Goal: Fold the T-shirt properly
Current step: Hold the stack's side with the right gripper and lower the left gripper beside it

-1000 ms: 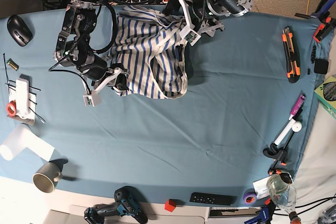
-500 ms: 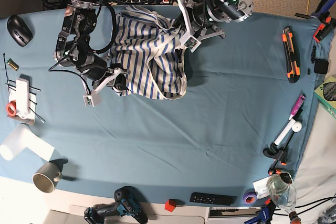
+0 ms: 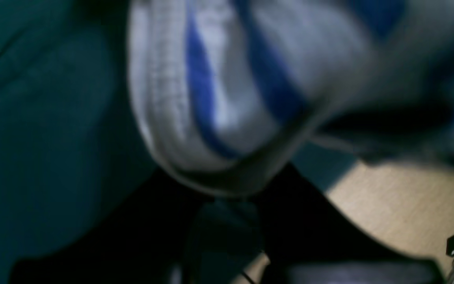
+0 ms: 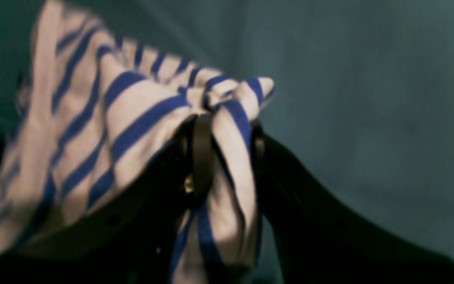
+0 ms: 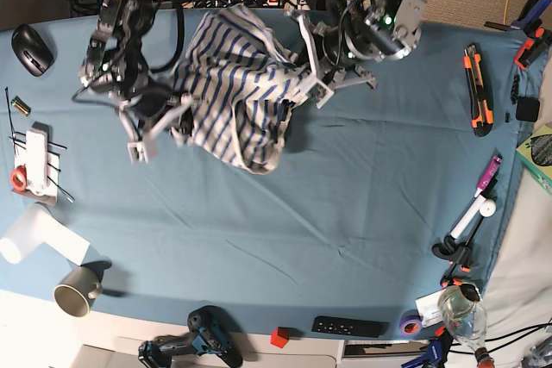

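Observation:
The T-shirt (image 5: 233, 84), white with blue stripes, hangs bunched between my two grippers above the blue table (image 5: 345, 196). In the base view my right gripper (image 5: 177, 120) holds its left edge and my left gripper (image 5: 291, 99) holds its right edge. In the right wrist view the right gripper (image 4: 229, 134) is shut on a fold of the T-shirt (image 4: 132, 118), with a dark finger (image 4: 201, 157) on each side. The left wrist view is blurred; the T-shirt (image 3: 231, 98) fills the top, right against the camera.
A black mouse (image 5: 32, 49) lies far left. A white roll (image 5: 39, 239), a mug (image 5: 78, 289) and a drill (image 5: 190, 346) are at the near left. An orange knife (image 5: 477, 88), a marker (image 5: 483, 191) and a bottle (image 5: 461, 312) line the right edge.
Both arms have moved a little, with the T-shirt still off the table. The shirt now hangs more bunched, and the right gripper has moved towards the back.

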Motion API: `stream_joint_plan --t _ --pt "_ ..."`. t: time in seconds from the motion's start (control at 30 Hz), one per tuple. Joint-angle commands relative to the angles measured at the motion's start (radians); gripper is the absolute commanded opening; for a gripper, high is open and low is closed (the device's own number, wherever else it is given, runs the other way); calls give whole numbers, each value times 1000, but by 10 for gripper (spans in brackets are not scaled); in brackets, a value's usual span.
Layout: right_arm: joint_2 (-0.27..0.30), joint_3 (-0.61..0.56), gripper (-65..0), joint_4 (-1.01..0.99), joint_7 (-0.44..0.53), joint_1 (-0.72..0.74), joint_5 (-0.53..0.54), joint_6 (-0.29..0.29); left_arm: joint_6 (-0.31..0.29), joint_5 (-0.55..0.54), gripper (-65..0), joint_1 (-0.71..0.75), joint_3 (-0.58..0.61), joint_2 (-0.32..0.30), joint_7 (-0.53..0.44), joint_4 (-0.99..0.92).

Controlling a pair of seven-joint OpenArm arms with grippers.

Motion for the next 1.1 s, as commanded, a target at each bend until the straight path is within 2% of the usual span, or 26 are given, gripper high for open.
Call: stream_joint_plan --t 0.0,0.17,0.37,0.5,0.67,0.9,1.07 --pt "8 2 -650 29 19 -8 14 4 -4 -14 -650 -32 -3 2 -17 -11" --pt "8 32 -650 81 24 -90 14 4 -31 -71 -650 -151 -3 2 -13 -141" --pt "8 168 -650 140 26 -153 20 3 -39 -101 -650 -280 -3 2 -6 -252" --pt "8 244 -650 145 25 -185 78 3 -69 -149 -650 -365 -2 3 -6 -322" --pt "4 256 -650 145 25 -239 144 3 -88 -191 -650 -471 -2 8 -6 -442" --pt "-50 256 -650 145 25 -294 172 3 -109 -221 -650 -608 -2 8 -6 -587" --pt "-114 256 -650 145 34 -302 230 4 -109 -224 -650 -670 -2 24 -6 -630"
